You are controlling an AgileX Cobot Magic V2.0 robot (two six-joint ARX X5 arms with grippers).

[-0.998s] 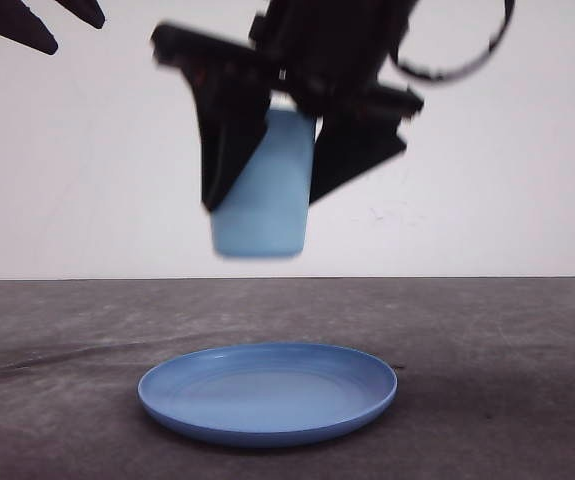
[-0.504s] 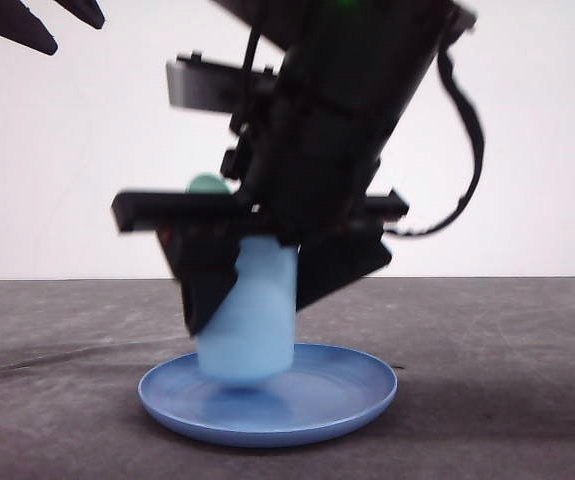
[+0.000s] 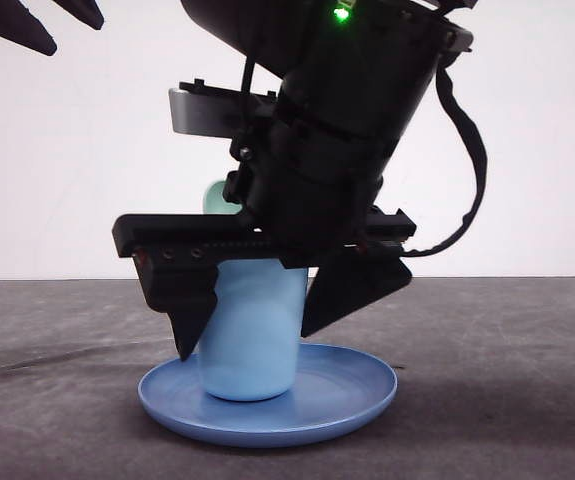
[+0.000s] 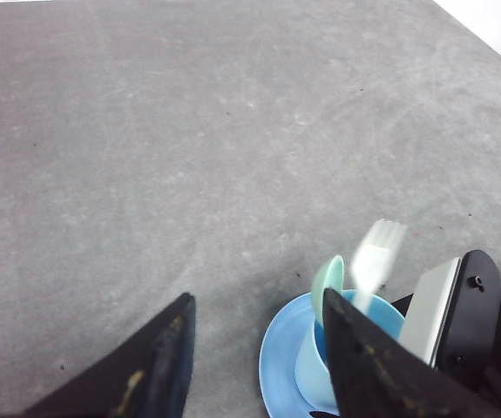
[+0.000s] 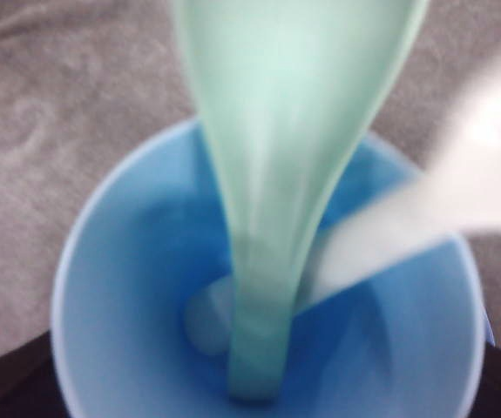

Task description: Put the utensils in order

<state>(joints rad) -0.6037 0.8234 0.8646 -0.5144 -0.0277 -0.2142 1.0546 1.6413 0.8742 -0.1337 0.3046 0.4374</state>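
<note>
A light blue cup (image 3: pixel 252 340) stands upright on the round blue plate (image 3: pixel 352 388). In it stand the utensils: a mint-green spoon (image 5: pixel 276 174) and a white fork (image 5: pixel 424 200), handles down. The spoon's bowl (image 3: pixel 213 196) pokes up behind my right gripper (image 3: pixel 245 346). That gripper straddles the cup, open, with its fingers spread just outside the cup's sides. My left gripper (image 4: pixel 259 366) hangs open and empty high over the table's left side. Past its fingers lie the cup (image 4: pixel 309 374), the spoon (image 4: pixel 327 283) and the fork (image 4: pixel 377 251).
The grey table (image 3: pixel 507 380) stretches bare around the plate, with a white wall behind it. The left gripper's dark fingertips (image 3: pixel 27 35) reach into the top left of the front view.
My right gripper came down with the cup and set it on the plate. Its fingers have since spread off the cup's sides. The left gripper has not moved.
</note>
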